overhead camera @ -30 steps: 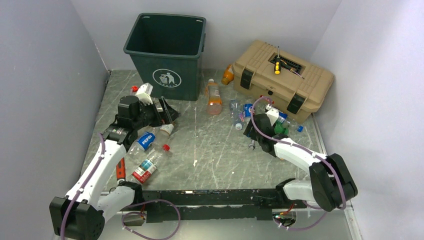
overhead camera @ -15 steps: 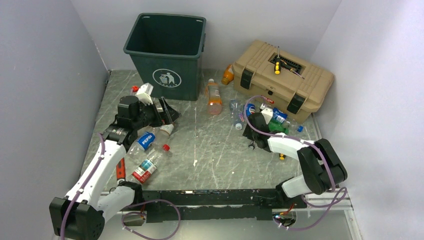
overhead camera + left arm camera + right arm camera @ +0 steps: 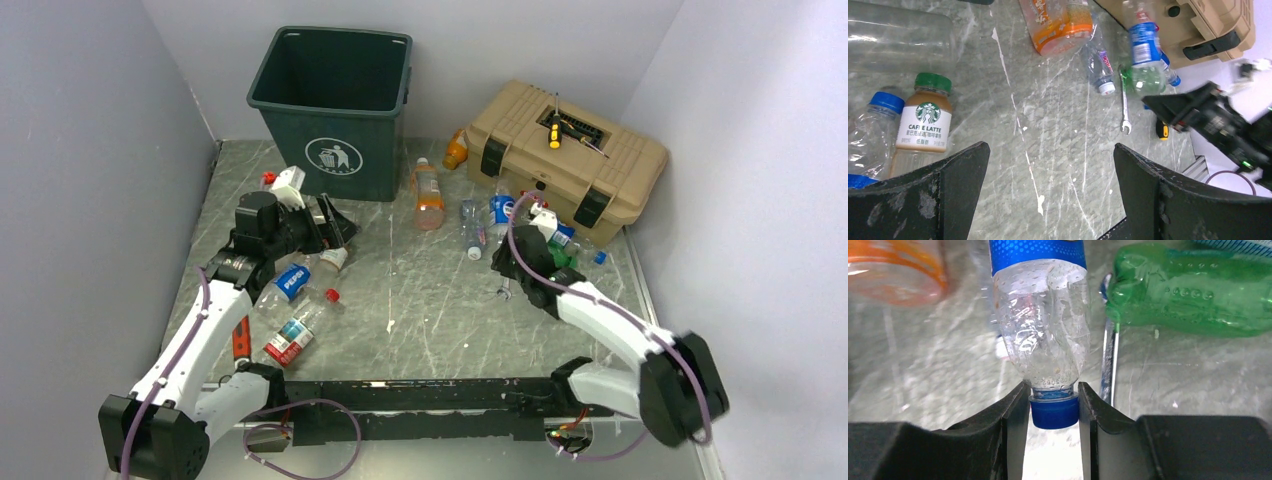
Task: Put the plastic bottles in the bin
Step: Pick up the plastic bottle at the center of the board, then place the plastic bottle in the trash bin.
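My right gripper is shut on the blue cap of a clear plastic bottle with a blue label. The bottle points away from the fingers, in front of the toolbox. A green bottle lies just right of it. An orange bottle and a small clear one lie mid-table. The dark green bin stands at the back left. My left gripper hangs open and empty in front of the bin, above some bottles. A Pepsi bottle and a red-labelled bottle lie under the left arm.
The tan toolbox sits at the back right with a yellow-handled screwdriver on its lid. A small wrench lies beside my right wrist. A café latte bottle lies near the left finger. Grey walls close in both sides.
The right jaws have closed onto the blue cap, and the blue-labelled bottle has shifted slightly toward the toolbox. The left arm has not moved.
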You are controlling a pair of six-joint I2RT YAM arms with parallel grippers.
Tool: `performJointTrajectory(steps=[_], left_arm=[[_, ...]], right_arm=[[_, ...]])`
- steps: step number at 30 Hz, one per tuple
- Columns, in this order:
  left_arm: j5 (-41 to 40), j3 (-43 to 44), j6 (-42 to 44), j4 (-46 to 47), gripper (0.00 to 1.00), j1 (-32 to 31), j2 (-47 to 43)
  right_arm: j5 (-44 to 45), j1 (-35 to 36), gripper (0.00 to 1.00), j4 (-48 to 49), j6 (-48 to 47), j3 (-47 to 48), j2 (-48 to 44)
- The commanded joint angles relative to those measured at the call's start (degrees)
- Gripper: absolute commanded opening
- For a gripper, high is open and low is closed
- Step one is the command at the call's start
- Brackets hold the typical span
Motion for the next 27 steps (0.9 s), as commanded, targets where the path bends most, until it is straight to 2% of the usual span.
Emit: performJointTrajectory(steps=[1, 4, 9, 11, 15, 17, 20, 23, 27], left_arm=[[-2.03, 0.91, 0.68, 1.63, 0.99, 0.32, -1.33], [-2.64, 0.44, 0.51, 3.49, 1.00, 0.32, -1.87], [-10.54, -4.08, -1.06, 10.66, 0.99, 0.41, -5.46], [-5.15, -4.76, 1.80, 14.63, 0.99, 0.41, -6.76], [13.55, -2.12, 10.86, 18.77, 0.99, -2.82, -5.70], [16.04, 2.01, 18.01, 12.95, 0.99, -7.01, -4.52], [15.24, 6.36, 38.71, 2.01, 1.00, -15.62, -3.08], [8.95, 7.16, 56.49, -5.24, 0.99, -23.81, -2.96], [1.37, 9.30, 70.61, -11.33, 1.00, -29.66, -1.13]], right_arm=[[2.35, 4.47, 0.00, -11.83, -1.93, 4.03, -13.38], [-4.60, 5.76, 0.00, -21.23, -4.62, 9.26, -17.60], [-24.74, 6.71, 0.00, -30.92, -9.61, 17.48, -16.79], [-27.64, 8.43, 0.00, -35.09, -10.25, 20.20, -15.72], [-32.60, 10.80, 0.00, -44.37, -11.35, 25.00, -13.38], [-35.84, 11.91, 0.00, -47.07, -13.45, 26.65, -12.56], [-38.60, 12.98, 0.00, -49.99, -15.66, 28.55, -11.61], [-41.57, 13.09, 0.00, -51.24, -17.32, 29.33, -11.54], [-43.79, 13.09, 0.00, -51.34, -17.84, 29.09, -12.05]])
